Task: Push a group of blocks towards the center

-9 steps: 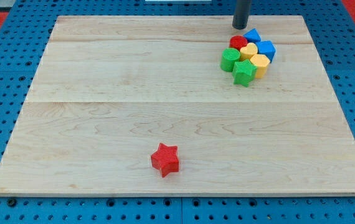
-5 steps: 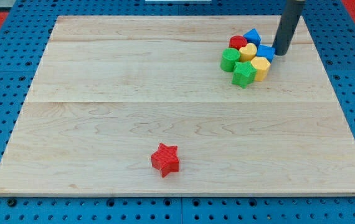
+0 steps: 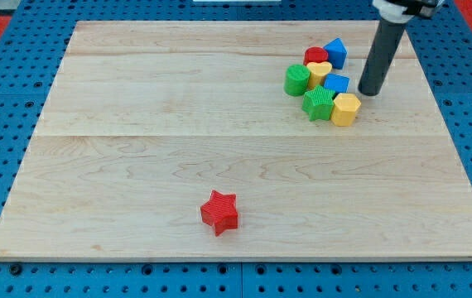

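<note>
My tip [image 3: 370,93] rests on the desk [image 3: 178,132] just right of the block cluster (yellow block [image 3: 345,109] and blue block [image 3: 336,84] nearest), toward the view's upper right.

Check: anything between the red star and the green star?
Nothing. Bare wood between the red star and the green star in the camera view.
</note>
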`<state>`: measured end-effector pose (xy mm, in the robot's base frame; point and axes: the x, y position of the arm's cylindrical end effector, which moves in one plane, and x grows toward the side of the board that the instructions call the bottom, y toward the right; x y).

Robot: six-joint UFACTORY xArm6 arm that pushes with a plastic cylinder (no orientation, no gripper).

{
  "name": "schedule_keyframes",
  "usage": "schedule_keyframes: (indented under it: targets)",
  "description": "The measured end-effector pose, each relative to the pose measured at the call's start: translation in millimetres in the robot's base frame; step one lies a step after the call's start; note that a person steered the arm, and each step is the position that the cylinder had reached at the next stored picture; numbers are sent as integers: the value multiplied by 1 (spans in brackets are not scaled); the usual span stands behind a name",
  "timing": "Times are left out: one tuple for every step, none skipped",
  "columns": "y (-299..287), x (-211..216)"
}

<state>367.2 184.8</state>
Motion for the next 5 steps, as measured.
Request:
schedule_keyframes:
  targets:
    - [-36,-10]
    - [-80,-18]
    - [-30,-18]
    - [47,-18]
    - [76,14]
